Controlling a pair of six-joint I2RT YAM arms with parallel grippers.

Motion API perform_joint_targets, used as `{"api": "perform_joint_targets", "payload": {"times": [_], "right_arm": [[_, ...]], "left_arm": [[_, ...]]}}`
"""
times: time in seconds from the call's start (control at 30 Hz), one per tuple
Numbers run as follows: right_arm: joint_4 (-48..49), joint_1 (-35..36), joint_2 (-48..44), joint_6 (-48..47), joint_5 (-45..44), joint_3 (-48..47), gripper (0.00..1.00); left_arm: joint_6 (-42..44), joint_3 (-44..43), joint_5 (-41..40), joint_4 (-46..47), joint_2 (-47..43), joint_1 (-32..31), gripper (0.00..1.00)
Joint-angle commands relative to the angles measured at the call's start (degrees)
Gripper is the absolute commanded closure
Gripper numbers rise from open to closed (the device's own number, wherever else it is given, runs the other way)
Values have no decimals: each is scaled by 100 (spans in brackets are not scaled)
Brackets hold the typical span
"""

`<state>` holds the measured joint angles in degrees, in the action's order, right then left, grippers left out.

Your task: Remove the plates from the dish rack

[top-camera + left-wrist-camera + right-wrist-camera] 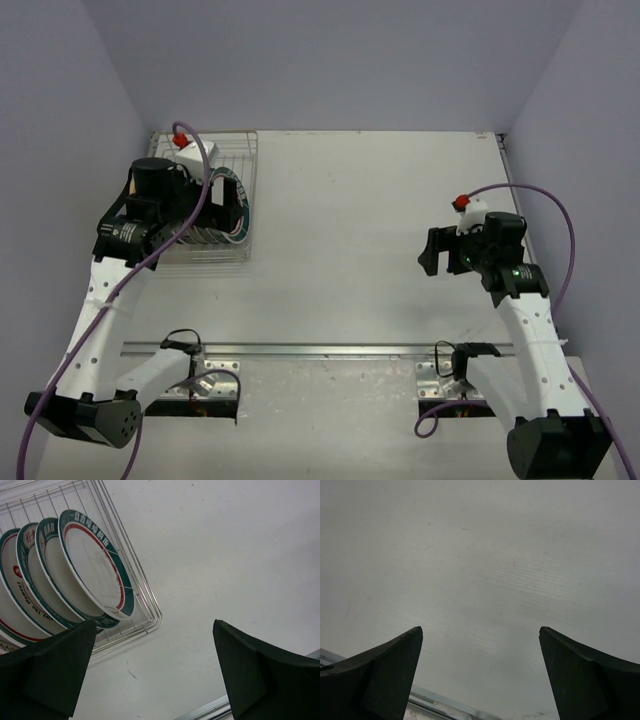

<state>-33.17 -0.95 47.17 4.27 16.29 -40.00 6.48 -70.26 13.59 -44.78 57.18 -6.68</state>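
Observation:
The silver wire dish rack (243, 150) stands at the table's far left. Several white plates (95, 565) with teal rims and red rings stand upright in its slots, leaning side by side; in the top view the plates (222, 236) are mostly hidden under my left arm. My left gripper (231, 204) hovers over the rack's right side. In the left wrist view the left gripper (154, 626) is open and empty, with the plates at its left finger and bare table between the jaws. My right gripper (436, 252) is open and empty over bare table at the right, as its wrist view (480, 630) shows.
A metal rail (330, 350) runs across the near part of the table and shows in the right wrist view (445, 701). Purple cables loop off both arms. Walls close in the table on the left, back and right.

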Motion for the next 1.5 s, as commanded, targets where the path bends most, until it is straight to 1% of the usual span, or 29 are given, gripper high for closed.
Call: {"api": "perform_joint_targets", "payload": {"times": [0.0,0.17,0.27,0.37,0.47,0.5,0.57,0.63,0.7,0.8,0.87,0.9,0.97,1.07,1.23,1.47], "right_arm": [[73,16,107,-38,-118,-469,1],[-47,16,204,-236,-344,-687,1],[-23,16,179,-383,-578,-737,1],[-1,16,201,-364,-1174,-791,1],[3,16,213,-268,-1558,-792,1],[32,16,214,-261,-1618,-767,1],[56,16,223,-260,-1834,-754,1],[57,16,240,-234,-1901,-780,1],[55,16,249,-185,-1927,-781,1],[56,16,258,-107,-1873,-763,1],[54,16,226,-14,-1817,-716,1],[47,16,205,22,-1760,-701,1],[47,8,173,78,-1704,-669,1],[35,16,188,153,-1691,-628,1],[29,7,170,189,-1665,-561,1],[38,7,188,232,-1656,-489,1]], "left_arm": [[13,-147,-117,355,-211,9,0],[-35,-468,-407,264,-51,9,0],[-15,-756,-656,104,233,9,0],[-87,-1195,-1007,-74,595,0,2],[-292,-1559,-1315,-240,1016,-8,5],[-395,-1614,-1536,-245,1131,-20,6],[-514,-1725,-1871,-259,1344,-78,10],[-583,-1819,-2012,-285,1509,-121,12],[-595,-1875,-2131,-311,1755,-149,19],[-588,-1838,-2263,-262,2056,-167,25],[-588,-1802,-2269,-277,2381,-167,35],[-595,-1781,-2220,-276,2442,-167,38],[-587,-1764,-2172,-244,2594,-167,48],[-773,-1781,-2231,-233,2793,-167,57],[-887,-1751,-2676,-318,3163,-167,63],[-956,-1683,-3068,-250,3310,-167,63]]}}
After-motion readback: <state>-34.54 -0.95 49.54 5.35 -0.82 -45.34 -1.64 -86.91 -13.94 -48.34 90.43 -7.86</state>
